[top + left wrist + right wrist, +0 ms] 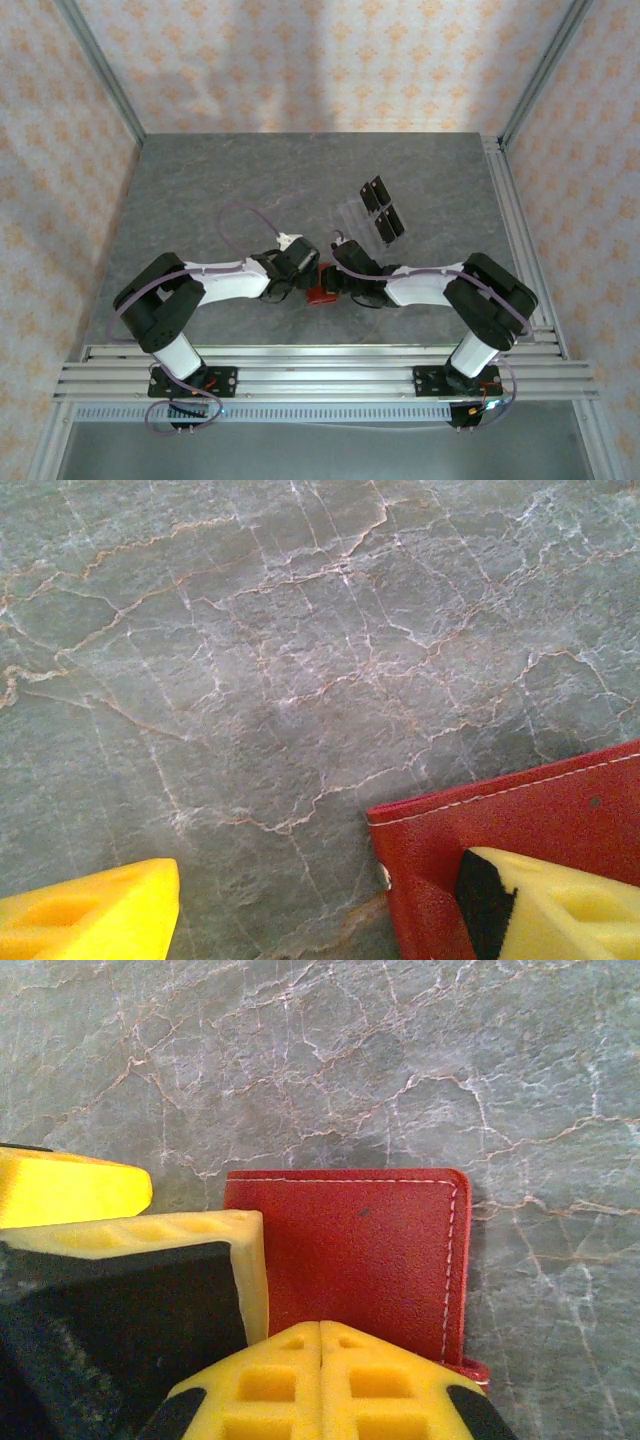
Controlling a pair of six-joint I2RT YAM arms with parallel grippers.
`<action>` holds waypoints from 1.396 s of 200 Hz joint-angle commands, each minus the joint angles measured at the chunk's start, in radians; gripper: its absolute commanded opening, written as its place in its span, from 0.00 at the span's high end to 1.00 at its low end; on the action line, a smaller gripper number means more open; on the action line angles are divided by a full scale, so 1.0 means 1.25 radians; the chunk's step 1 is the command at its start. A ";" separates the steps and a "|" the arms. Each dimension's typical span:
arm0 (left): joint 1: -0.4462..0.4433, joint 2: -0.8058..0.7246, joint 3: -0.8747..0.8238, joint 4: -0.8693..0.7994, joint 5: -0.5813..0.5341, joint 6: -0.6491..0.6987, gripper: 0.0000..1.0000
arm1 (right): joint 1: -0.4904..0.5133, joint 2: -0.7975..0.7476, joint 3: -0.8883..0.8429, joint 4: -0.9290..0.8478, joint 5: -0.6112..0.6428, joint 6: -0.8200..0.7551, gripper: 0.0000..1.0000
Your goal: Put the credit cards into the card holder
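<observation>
**Inspector:** Red leather with white stitching: the card holder (322,292) is lying closed and flat on the grey marbled table (200,200), near the front edge, between the two arms.

**Clerk:** And the left gripper (320,880)?

**Inspector:** Its jaws are standing mostly open and gripping nothing. In the left wrist view, one yellow finger (560,905) is sitting over the holder's corner. The other is hanging over bare table beside it. I cannot tell whether the first finger is pressing on the leather.

**Clerk:** The right gripper (320,1355)?

**Inspector:** Its jaws are meeting with no gap and nothing is caught between the tips. They are pointing down at the holder's near edge, and the red cover is showing just beyond them. A second red layer is peeking out at the corner beside the tips.

**Clerk:** The credit cards (380,210)?

**Inspector:** They are lying on the table beyond the right gripper, apart from the holder, in a slanted cluster. Dark ones are sitting to the right and a clear plastic rack to the left. They are showing too small for a count.
</observation>
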 commanded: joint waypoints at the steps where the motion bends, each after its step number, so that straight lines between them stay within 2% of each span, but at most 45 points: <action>1: 0.003 0.052 -0.011 -0.032 -0.007 -0.007 0.25 | 0.025 0.079 -0.067 -0.307 -0.041 0.001 0.83; 9: 0.002 0.049 -0.011 -0.033 -0.007 -0.007 0.25 | 0.026 0.065 -0.058 -0.309 -0.043 0.006 0.72; 34: 0.002 0.042 0.002 -0.046 -0.013 -0.003 0.25 | 0.026 0.010 0.011 -0.360 -0.039 -0.001 0.53; 67: 0.003 0.038 0.020 -0.063 -0.023 -0.001 0.25 | 0.016 -0.054 0.118 -0.447 -0.024 -0.034 0.36; 96: 0.003 0.015 0.046 -0.087 -0.042 0.005 0.23 | -0.012 -0.126 0.176 -0.523 -0.009 -0.058 0.27; 115: 0.012 -0.022 0.087 -0.126 -0.067 0.021 0.18 | -0.049 -0.180 0.208 -0.578 0.011 -0.081 0.11; 121: 0.018 -0.037 0.104 -0.142 -0.077 0.028 0.16 | -0.064 -0.200 0.219 -0.593 0.019 -0.087 0.00; 163: 0.099 -0.148 0.253 -0.274 -0.143 0.092 0.06 | -0.222 -0.313 0.336 -0.671 0.072 -0.145 0.01; 174: 0.125 -0.170 0.294 -0.310 -0.175 0.139 0.05 | -0.267 -0.327 0.374 -0.677 0.092 -0.165 0.01; 199: 0.207 -0.232 0.327 -0.324 -0.264 0.226 0.03 | -0.367 -0.333 0.436 -0.659 0.205 -0.212 0.01; 217: 0.304 -0.294 0.286 -0.273 -0.277 0.285 0.02 | -0.456 -0.332 0.434 -0.605 0.281 -0.225 0.01; 236: 0.373 -0.378 0.163 -0.122 -0.308 0.367 0.00 | -0.529 -0.342 0.385 -0.500 0.358 -0.252 0.01; 258: 0.420 -0.449 0.007 0.055 -0.312 0.422 0.00 | -0.611 -0.354 0.301 -0.369 0.397 -0.267 0.01; 279: 0.440 -0.443 -0.078 0.133 -0.295 0.460 0.00 | -0.648 -0.350 0.212 -0.253 0.425 -0.326 0.01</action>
